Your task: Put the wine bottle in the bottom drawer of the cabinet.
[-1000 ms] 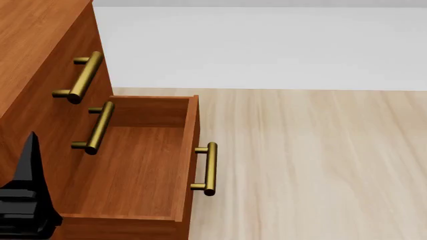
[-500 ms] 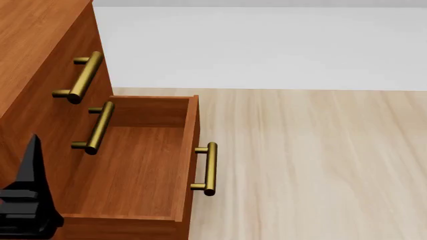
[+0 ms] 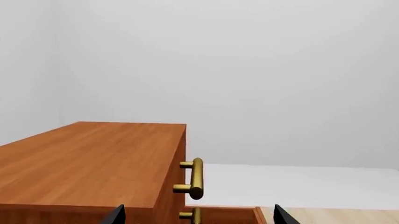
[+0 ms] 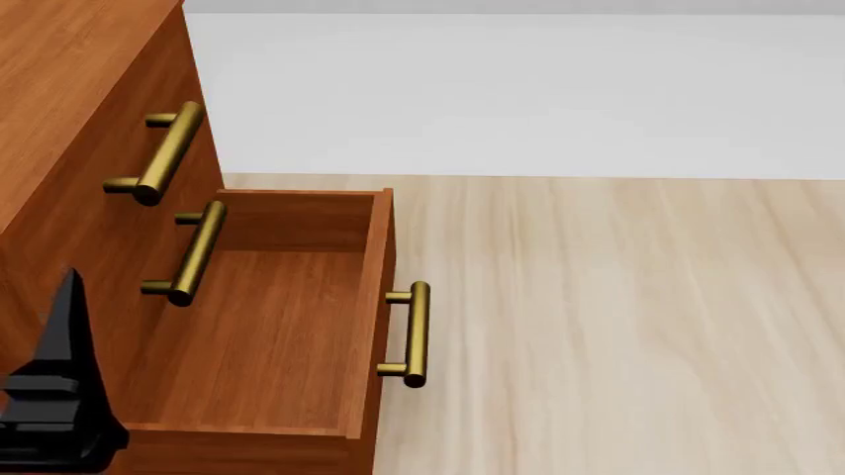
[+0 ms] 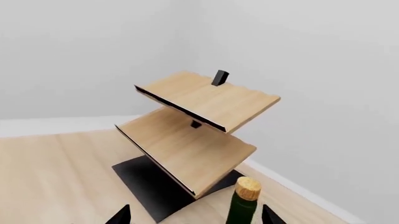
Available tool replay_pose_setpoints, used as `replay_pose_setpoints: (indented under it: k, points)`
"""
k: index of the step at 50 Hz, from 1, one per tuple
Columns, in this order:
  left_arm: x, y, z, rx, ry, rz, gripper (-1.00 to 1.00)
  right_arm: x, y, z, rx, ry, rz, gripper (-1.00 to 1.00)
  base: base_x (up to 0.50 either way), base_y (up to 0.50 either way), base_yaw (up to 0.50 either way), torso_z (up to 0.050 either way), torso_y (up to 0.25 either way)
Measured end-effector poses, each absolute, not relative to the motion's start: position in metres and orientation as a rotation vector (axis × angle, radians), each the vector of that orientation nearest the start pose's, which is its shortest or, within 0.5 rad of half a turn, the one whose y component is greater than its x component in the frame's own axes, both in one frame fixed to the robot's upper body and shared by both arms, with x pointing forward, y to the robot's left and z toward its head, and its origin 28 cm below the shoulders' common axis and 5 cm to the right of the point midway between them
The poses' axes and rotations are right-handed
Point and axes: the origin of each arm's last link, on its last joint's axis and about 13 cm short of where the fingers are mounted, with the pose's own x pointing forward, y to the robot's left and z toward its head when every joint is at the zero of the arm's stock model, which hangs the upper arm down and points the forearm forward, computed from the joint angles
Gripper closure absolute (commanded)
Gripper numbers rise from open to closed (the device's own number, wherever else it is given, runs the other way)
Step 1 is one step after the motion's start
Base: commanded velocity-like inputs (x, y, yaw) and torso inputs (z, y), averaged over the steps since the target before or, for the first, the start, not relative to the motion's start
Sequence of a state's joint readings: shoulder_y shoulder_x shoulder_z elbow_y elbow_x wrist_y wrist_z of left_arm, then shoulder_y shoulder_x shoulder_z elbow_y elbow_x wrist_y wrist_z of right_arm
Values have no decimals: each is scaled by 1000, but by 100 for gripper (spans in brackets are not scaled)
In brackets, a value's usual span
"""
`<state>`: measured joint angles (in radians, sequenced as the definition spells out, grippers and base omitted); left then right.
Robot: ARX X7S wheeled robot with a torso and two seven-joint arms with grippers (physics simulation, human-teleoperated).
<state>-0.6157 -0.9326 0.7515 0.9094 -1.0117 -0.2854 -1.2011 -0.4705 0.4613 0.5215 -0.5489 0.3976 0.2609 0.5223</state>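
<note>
Head view: left gripper [image 4: 59, 396] has crept along the open drawer [image 4: 264, 336], can't tell its jaws; right wrist view: right gripper [image 5: 194, 217] sits spread, the bottle [image 5: 243, 205] in sight between its tips, no grab yet.

the left gripper [image 4: 53, 396] shows in the head view at about eight o'clock — a black, faceted body with one pointed finger [image 4: 66, 317] rising toward twelve o'clock. in the left wrist view only two dark fingertips [image 3: 115, 215] peek in at the frame's edge, well apart, so its jaws stand spread with nothing between them. the right arm does not appear in the head view. in the right wrist view the right gripper [image 5: 194, 215] likewise shows just two black tips set wide — whether they press on anything cannot be told.
</note>
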Motion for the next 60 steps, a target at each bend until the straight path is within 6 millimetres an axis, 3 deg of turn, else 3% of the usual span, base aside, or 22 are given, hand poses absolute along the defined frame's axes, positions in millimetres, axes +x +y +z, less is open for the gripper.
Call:
replay_pose_setpoints:
  k: [16, 60]
  points:
    - [165, 204, 200, -19, -211, 17, -100, 114, -259, 88, -232, -10, -763, -100, 0, 0, 0, 0, 0]
    - [166, 202, 199, -24, -207, 9, -100, 119, -283, 85, -203, 4, -840, -100, 0, 0, 0, 0, 0]
